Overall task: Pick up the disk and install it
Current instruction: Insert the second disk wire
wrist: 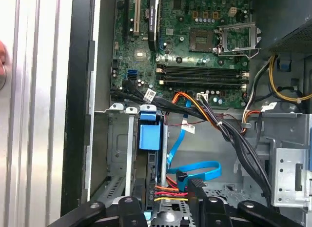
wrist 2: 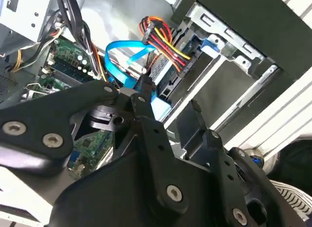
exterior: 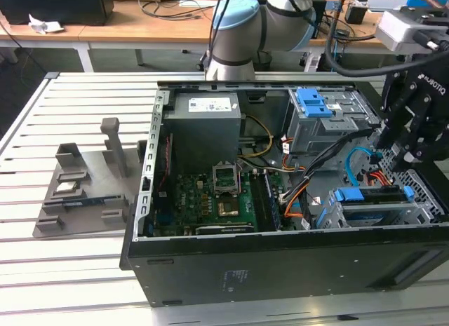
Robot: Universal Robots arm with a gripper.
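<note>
The disk sits on edge inside the drive cage at the case's near corner, on the exterior view's right. Its blue rail tab sticks out of the cage. Red-and-yellow power wires and a blue data cable run to its end. My gripper hangs just above that end of the cage and is open, fingers apart on either side of the cables. In the first wrist view the black fingers frame the disk's connector end.
The open computer case lies on a slatted metal table. Inside are a grey power supply box, a green motherboard, a bare blue bracket in the upper bay, and bundled cables. A grey parts fixture stands at the exterior view's left.
</note>
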